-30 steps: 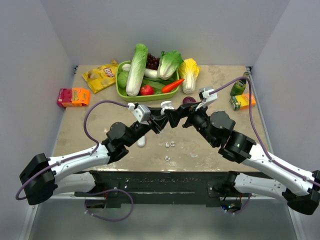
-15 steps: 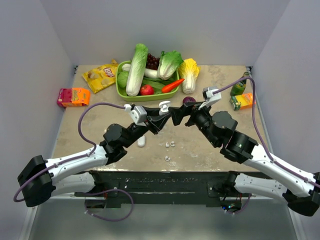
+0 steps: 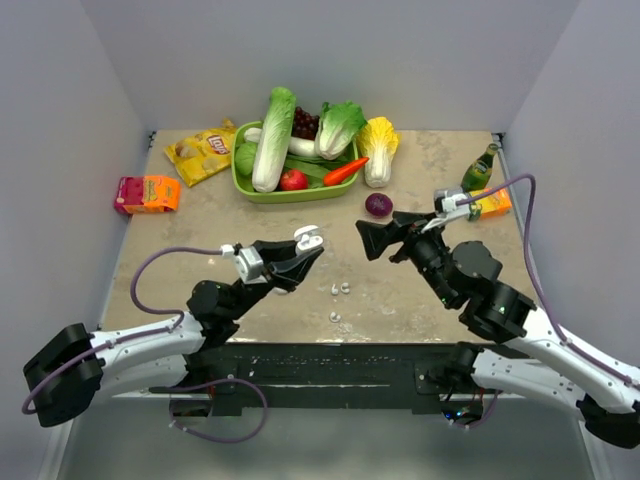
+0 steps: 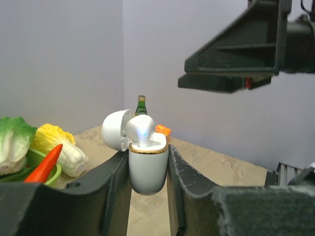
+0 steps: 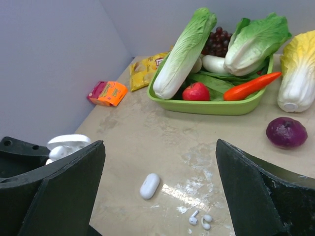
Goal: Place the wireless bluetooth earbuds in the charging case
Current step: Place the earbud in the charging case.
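white charging case [image 4: 146, 169] upright, lid open, one white earbud [image 4: 141, 132] seated inside.

Overhead camera, high above the near edge, looks down over the whole desk [image 3: 200, 225]. Left wrist camera looks level toward the far right corner, close behind its fingers [image 4: 115, 191]. Right wrist camera looks down toward the far left corner (all three catch the green tray [image 5: 211, 107]).

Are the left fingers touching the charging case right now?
Touching. Left wrist view shows both left fingers pressed flat against the charging case sides, no gap.
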